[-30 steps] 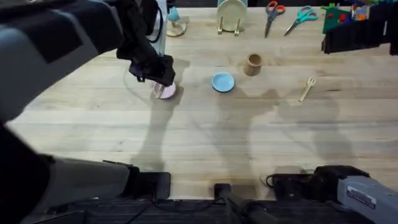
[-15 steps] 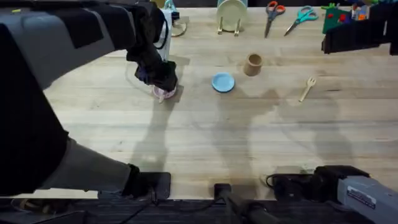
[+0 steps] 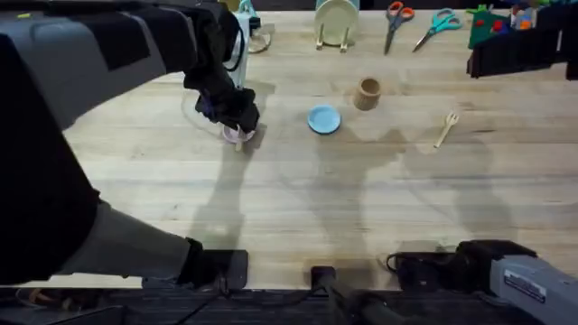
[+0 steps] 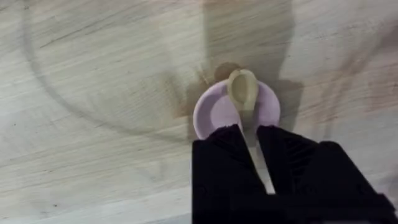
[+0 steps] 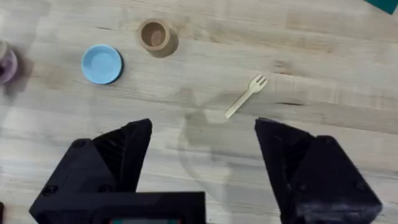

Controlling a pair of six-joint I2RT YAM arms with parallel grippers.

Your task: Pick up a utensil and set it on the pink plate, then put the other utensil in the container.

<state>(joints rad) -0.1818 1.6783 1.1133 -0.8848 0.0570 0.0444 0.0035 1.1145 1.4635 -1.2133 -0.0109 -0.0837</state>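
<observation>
Lowering onto the pink plate (image 4: 214,112), the left end effector (image 3: 237,122) has dropped w/ the spoon (image 4: 244,93) since a second ago, when it hung a bit higher and left of the plate in the overhead view; half a sec ago it was nearly where it sits now, so the descent looks about finished; spoon bowl lies over the plate's far side, handle running back btwn the black fingers (image 4: 224,162), which are starting to open on it; judged from this, step one is at the let-go point, not yet done, since the grip has not been fully released.

Left arm reaches far fwd from its base at lower left, upper links large and dark under the overhead camera, wrist tipped down over the plate; right end effector (image 5: 202,134) hangs w/ fingers spread wide and empty, far fwd of its base above the surface (image 3: 361,199); fork (image 3: 445,128) lies flat at right, well apart from the wooden cup (image 3: 368,92), untouched; blue plate (image 3: 323,119) sits btwn pink plate and cup.
</observation>
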